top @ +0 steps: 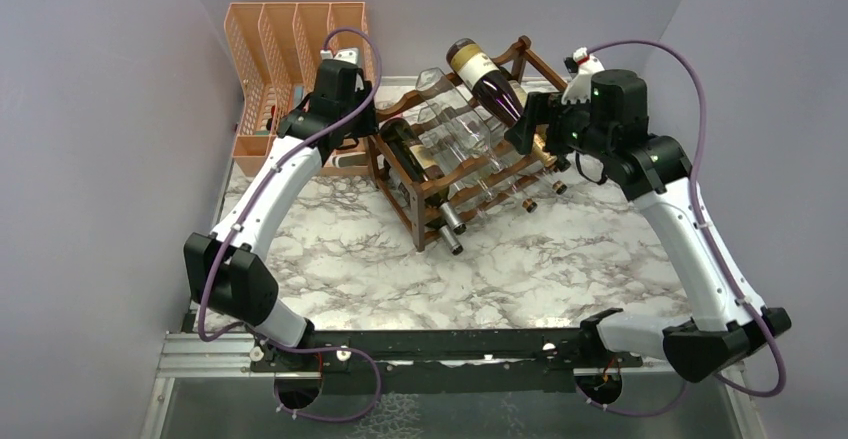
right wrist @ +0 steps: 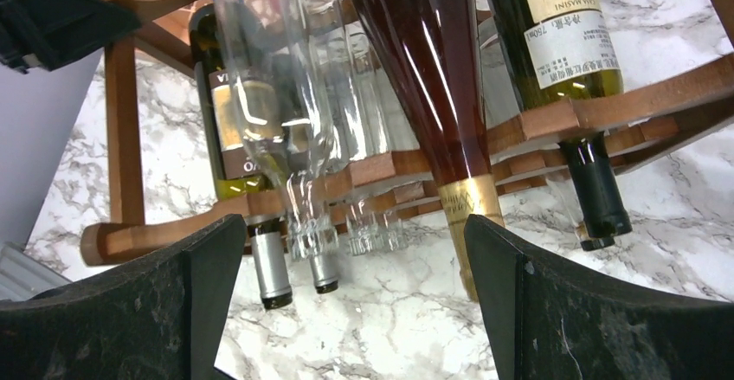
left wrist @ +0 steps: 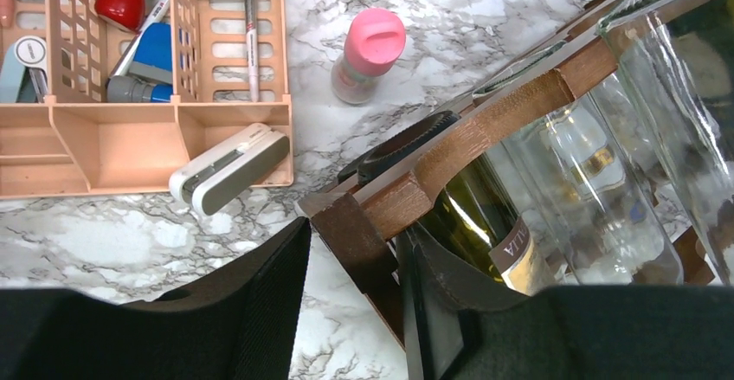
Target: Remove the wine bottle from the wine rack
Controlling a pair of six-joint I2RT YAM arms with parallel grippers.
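Dark brown wood sits between the fingers of your left pincer (left wrist: 355, 235). It is partly open around a corner post of the dark brown open-frame wooden wine rack (left wrist: 485, 125) with the scalloped rails, at the rack's rear left corner. Your right pincer (right wrist: 350, 233) stands wide apart and holds nothing.

The dark maroon glass wine bottle (right wrist: 424, 77), with a cream label and a gold foil collar, lies tilted on the rack's top tier. Its base is high toward the back wall and its neck slopes down over the front rail toward the open pincer. In the right wrist view the gold collar is just beside the inner face of the finger (right wrist: 537, 311) at the right of that view, well off-centre in the gap. I cannot tell whether they touch.

I judge you are at the approach-to-grasp step: the bottle is not yet gripped and not yet off the rack. The next move calls for sliding the right pincer sideways until the neck sits mid-gap, then closing on it near the foil. After that, draw the bottle along its own slope and lift it clear of the scallops.

Mind the clear glass bottles (right wrist: 286, 94) lying just beside it and the green glass bottle with the white label (right wrist: 554, 42) on its other side. A skewed pull would likely knock them onto the white-and-grey marbled worktop (top: 520, 269).
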